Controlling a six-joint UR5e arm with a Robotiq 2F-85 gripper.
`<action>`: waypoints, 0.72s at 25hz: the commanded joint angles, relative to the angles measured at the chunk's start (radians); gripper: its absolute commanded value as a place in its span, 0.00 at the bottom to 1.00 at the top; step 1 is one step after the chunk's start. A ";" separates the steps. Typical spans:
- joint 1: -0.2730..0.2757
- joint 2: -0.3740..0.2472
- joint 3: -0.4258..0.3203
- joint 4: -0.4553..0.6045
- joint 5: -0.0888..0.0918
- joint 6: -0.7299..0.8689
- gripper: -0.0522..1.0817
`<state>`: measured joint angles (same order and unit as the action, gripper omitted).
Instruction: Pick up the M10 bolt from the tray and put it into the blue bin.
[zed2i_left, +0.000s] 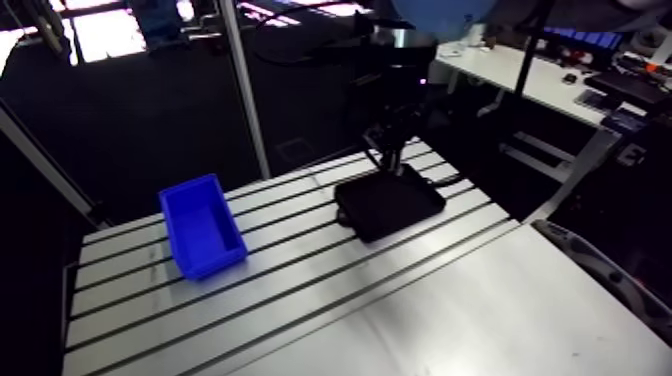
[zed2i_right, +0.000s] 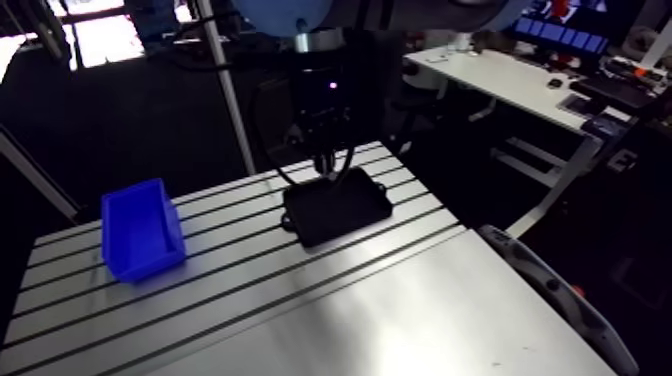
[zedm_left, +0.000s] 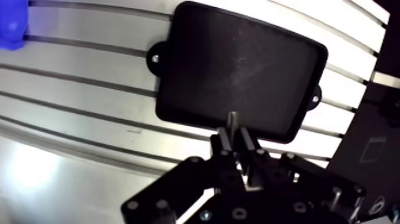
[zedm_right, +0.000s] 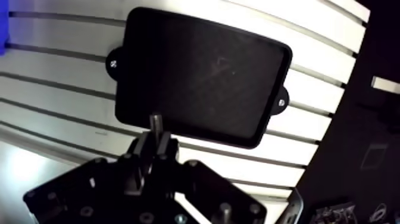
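Slim grey metal M10 bolt (zedm_left: 233, 121) stands clamped between the closed-in fingers of the black two-finger gripper (zedm_left: 234, 140), over the near edge of the black rectangular tray (zedm_left: 238, 65). The blue open-topped plastic bin (zed2i_left: 200, 225) sits well apart, by the left edge of the slotted aluminium table (zed2i_left: 300, 300).

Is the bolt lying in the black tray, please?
No, the tray is bare, and the bolt sits clamped between the fingers of the gripper.

Dim overall — white glare on the table (zedm_left: 30, 170).
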<state>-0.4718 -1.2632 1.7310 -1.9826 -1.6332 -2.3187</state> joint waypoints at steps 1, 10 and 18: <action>-0.010 -0.035 -0.041 0.043 0.008 -0.276 0.96; 0.120 -0.080 -0.055 0.040 0.056 -0.634 0.96; 0.294 -0.080 -0.081 0.035 0.048 -0.853 0.96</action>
<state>-0.3164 -1.3397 1.6690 -1.9434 -1.5828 -2.9775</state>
